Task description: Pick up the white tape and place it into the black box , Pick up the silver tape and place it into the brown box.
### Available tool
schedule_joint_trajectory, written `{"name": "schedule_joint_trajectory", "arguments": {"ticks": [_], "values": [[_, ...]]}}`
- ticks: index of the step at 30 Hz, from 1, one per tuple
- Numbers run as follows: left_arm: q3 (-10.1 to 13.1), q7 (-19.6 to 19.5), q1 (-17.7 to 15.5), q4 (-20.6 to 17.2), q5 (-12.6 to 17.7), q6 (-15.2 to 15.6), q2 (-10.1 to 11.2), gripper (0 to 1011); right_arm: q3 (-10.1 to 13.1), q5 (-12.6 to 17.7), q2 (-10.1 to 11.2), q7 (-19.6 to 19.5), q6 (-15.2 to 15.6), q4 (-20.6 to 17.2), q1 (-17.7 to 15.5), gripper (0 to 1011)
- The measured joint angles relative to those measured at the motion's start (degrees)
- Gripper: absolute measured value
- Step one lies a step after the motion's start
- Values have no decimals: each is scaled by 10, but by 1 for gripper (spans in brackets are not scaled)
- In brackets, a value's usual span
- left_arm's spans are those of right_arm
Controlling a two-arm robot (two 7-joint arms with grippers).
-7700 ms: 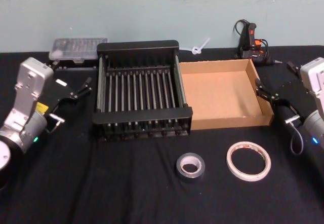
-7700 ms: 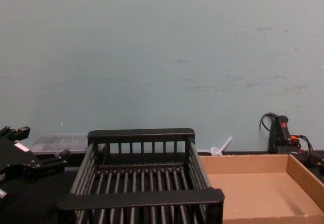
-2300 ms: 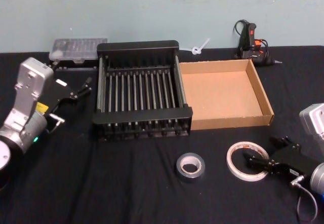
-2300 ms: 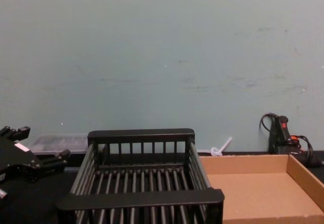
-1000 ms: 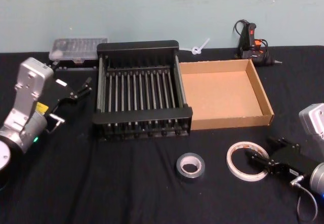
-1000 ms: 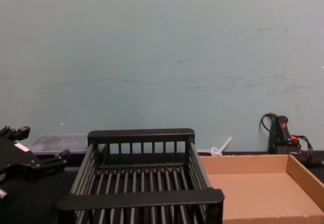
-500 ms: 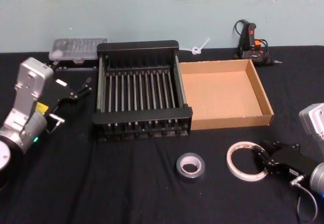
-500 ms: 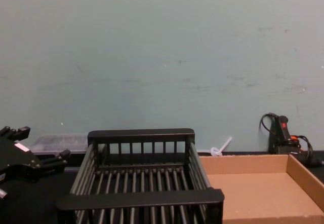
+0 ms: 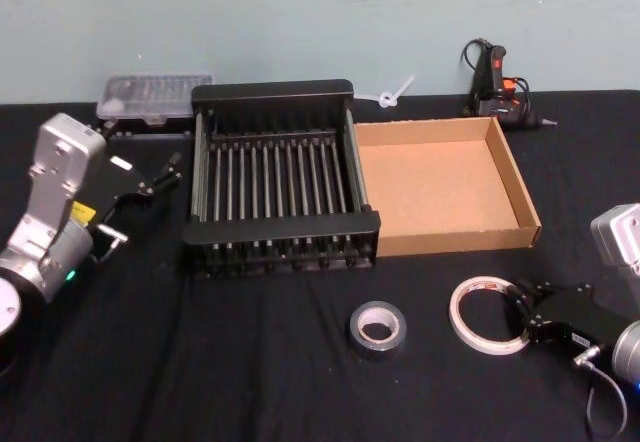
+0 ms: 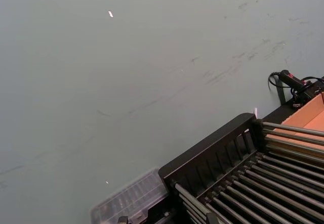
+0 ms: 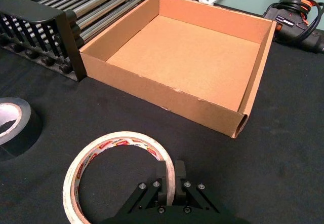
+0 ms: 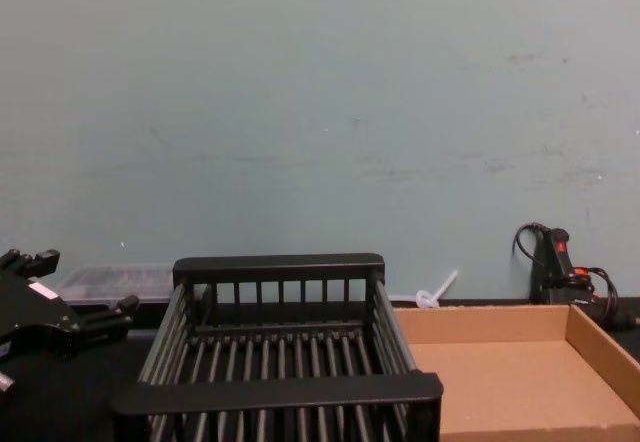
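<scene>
Now right gripper (image 11: 171, 174) on white tape (image 11: 119, 176).

Head view looks down on bench (image 9: 300, 392). Chest view low, facing wall; both share black box (image 9: 280, 187) and brown box (image 9: 440, 187). Right wrist view sits close over white tape (image 11: 119, 171).

Matt cardboard brown box (image 9: 447, 184), black plastic black box (image 9: 277, 94), glossy silver tape (image 9: 376, 328).

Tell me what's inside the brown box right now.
Nothing: the brown box shows bare cardboard floor in the right wrist view. The white tape lies on the cloth outside it, clamped at its rim by the right pincer. The strip of floor behind the box's near wall is hidden.
</scene>
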Motion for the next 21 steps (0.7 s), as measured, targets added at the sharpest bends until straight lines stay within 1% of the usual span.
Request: {"name": "schedule_joint_trajectory", "arguments": {"ticks": [12, 21], "values": [[0, 0, 0, 0, 0, 0, 0, 1001, 2, 1, 1, 5, 0, -1, -1, 98], [0, 0, 0, 0, 0, 0, 0, 1001, 13, 10, 1, 10, -5, -23, -7, 98]]}}
